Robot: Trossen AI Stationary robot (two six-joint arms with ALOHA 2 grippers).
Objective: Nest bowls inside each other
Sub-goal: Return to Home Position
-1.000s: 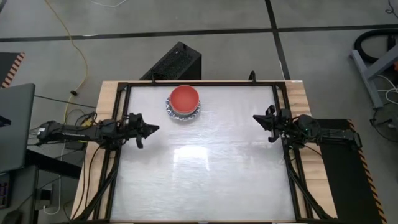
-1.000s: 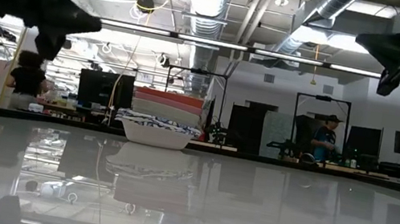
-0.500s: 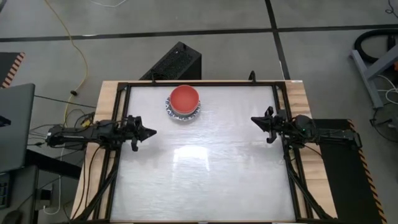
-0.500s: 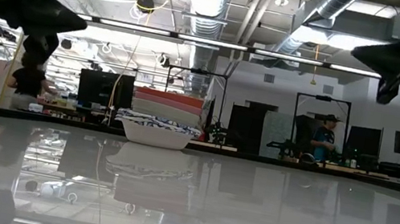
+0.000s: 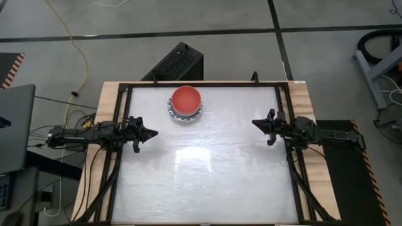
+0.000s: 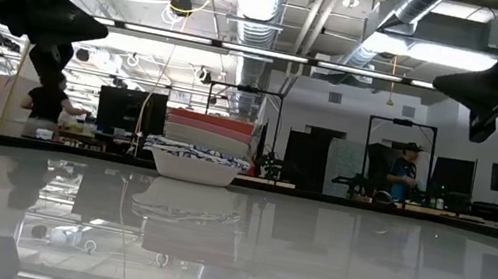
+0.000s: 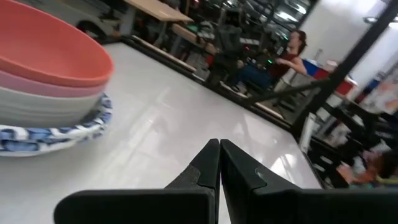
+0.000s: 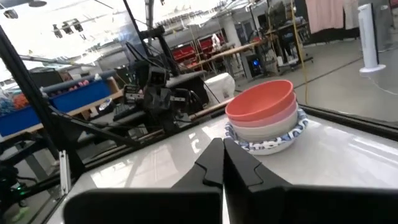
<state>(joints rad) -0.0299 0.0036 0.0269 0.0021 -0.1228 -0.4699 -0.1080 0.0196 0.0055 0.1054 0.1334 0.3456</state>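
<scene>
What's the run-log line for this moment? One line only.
bowl stack: nested, red bowl on top, far side of table | left arm: left edge, jaws shut, empty | right arm: right edge, jaws shut, empty

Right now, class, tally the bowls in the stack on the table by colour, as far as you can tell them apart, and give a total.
Red bowl: 1
Pink bowl: 1
Plain white bowl: 1
Blue-patterned bowl: at least 1; nested ones cannot be separated
Total: at least 4

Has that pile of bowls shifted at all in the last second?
No. The bowl stack sits at the same spot beside the table's far rail; the left gripper and right gripper are apart from it.
</scene>
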